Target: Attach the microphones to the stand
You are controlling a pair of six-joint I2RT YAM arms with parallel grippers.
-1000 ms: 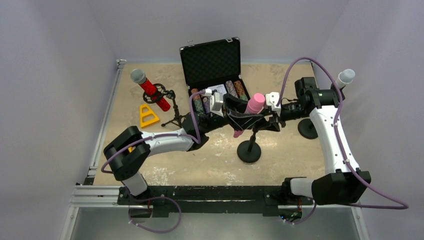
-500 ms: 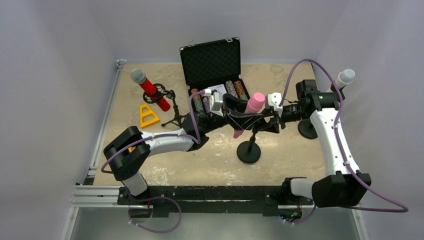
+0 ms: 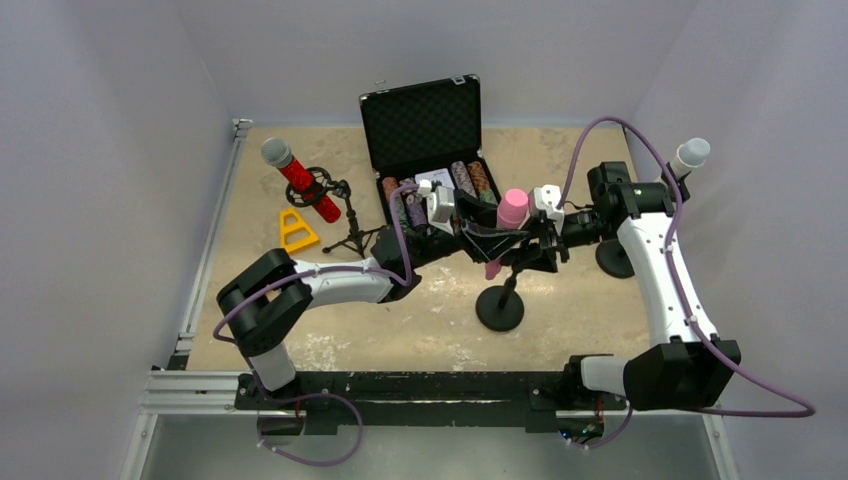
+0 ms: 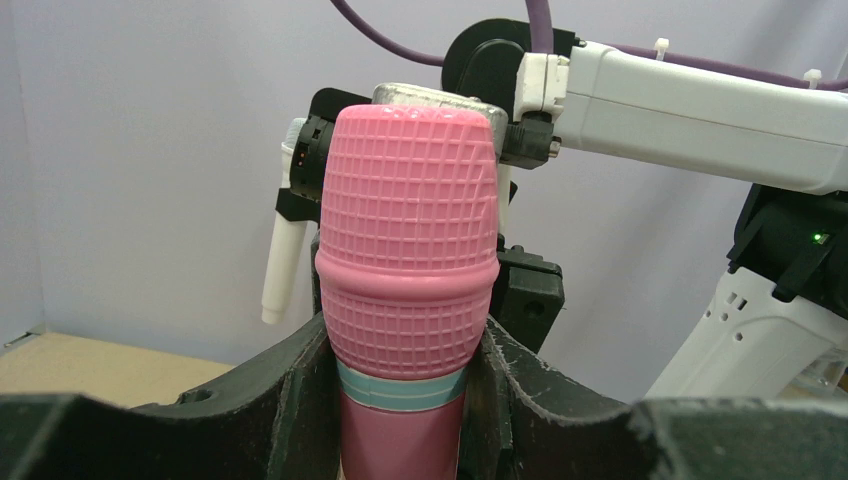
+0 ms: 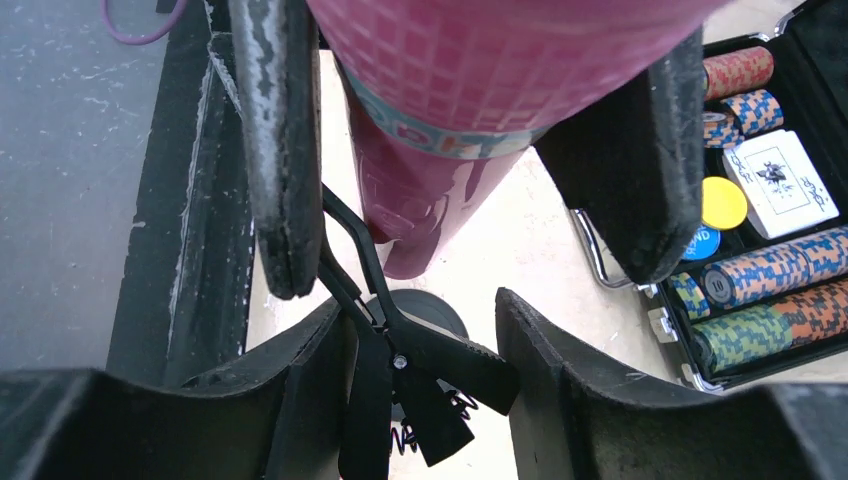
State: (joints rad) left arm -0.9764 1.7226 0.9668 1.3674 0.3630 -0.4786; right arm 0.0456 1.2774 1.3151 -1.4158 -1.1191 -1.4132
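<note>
While the left hand (image 4: 400,365) clamps the pink microphone (image 4: 410,220) below its head, the right hand (image 5: 415,325) straddles the stand's clip (image 5: 440,365), whether squeezing I cannot tell.

Pink mic (image 3: 510,215) tilted above ctr stand (image 3: 499,305), red mic (image 3: 300,182) L, white mic (image 3: 688,157) R

ARMS: left arm (image 3: 330,282), right arm (image 3: 665,280); white link shells, black joint housings | CABLES: purple cable (image 3: 640,140) on each; white zip ties (image 4: 660,46) | FINGERS: fingers (image 4: 250,400) black, edges scuffed grey | INDICATOR: green lamp (image 4: 818,238), left wrist view, 3 o'clock
</note>
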